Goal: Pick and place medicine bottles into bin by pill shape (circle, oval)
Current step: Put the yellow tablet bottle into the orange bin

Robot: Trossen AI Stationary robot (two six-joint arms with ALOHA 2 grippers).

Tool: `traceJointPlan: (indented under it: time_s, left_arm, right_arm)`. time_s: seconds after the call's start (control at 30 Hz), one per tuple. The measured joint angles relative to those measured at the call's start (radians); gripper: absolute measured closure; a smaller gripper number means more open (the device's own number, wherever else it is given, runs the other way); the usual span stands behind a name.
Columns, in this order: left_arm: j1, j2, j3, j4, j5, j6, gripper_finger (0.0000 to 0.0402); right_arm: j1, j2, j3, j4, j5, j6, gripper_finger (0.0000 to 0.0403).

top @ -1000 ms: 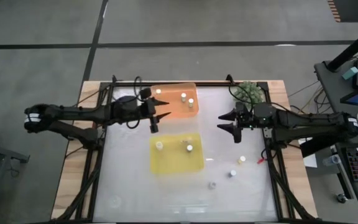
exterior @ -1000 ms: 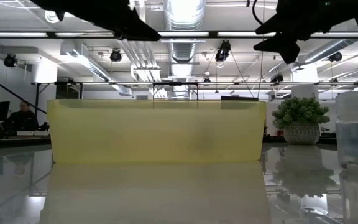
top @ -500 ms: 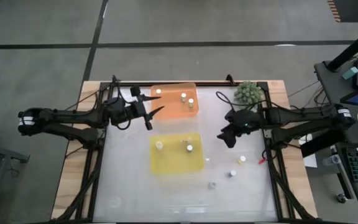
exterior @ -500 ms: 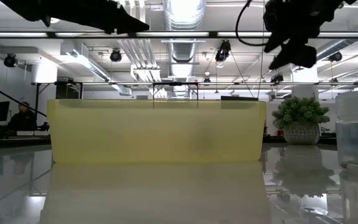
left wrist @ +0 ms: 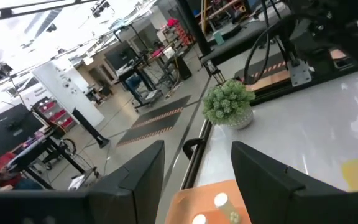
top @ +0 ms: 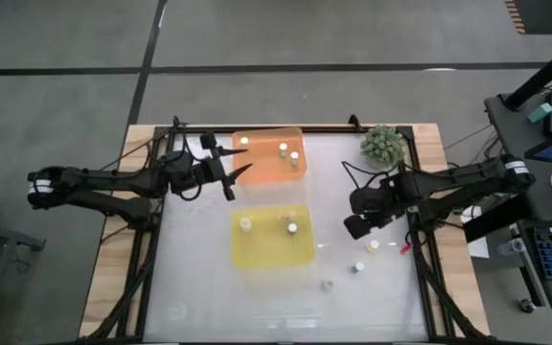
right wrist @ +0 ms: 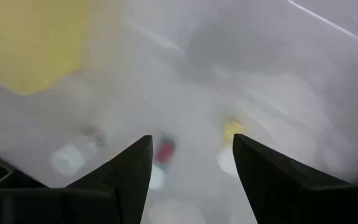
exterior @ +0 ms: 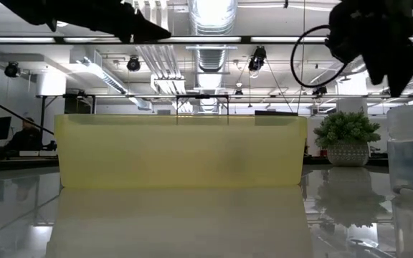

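No readable labels, left pincer [top: 235,172] parted empty, right pincer [top: 355,227] wide above bottles [top: 373,245]

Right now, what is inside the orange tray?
The orange tray holds three small bottles with white caps, standing near its far side. The left gripper hangs open over its left edge and covers a bit of the floor there.

bottles in orange tray: three tiny white-capped medicine bottles [top: 282,149] are standing upright inside the translucent orange plastic tray [top: 257,170], two toward its side nearest the green plant ball [top: 381,144], the third near the opposite side.
bottles in yellow tray: two more small capped bottles [top: 292,228] are standing upright and a third is lying on its side in the translucent yellow tray [top: 268,252], which is lying just beside the orange tray.
loose bottles: three are sitting on the white tabletop beyond the yellow tray, one pale yellow [top: 374,245], one white [top: 359,266], one greyish [top: 326,285], well apart from the orange tray.
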Motion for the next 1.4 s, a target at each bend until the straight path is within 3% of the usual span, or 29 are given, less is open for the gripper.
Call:
traceJointPlan:
  time_s: [0.17,0.6,1.4]
  left_arm:
    - [0.0,-0.007,-0.015,-0.001,0.0,0.005,0.023]
    - [0.0,-0.008,-0.017,0.003,-0.023,0.01,0.023]
    - [0.0,-0.008,-0.023,0.004,-0.023,0.008,0.023]
  right_arm:
    - [0.044,0.014,0.032,-0.113,-0.001,0.086,0.0188]
    - [0.147,0.031,-0.023,-0.114,0.006,0.238,0.0188]
    - [0.201,0.234,-0.031,-0.058,0.023,0.184,0.0188]
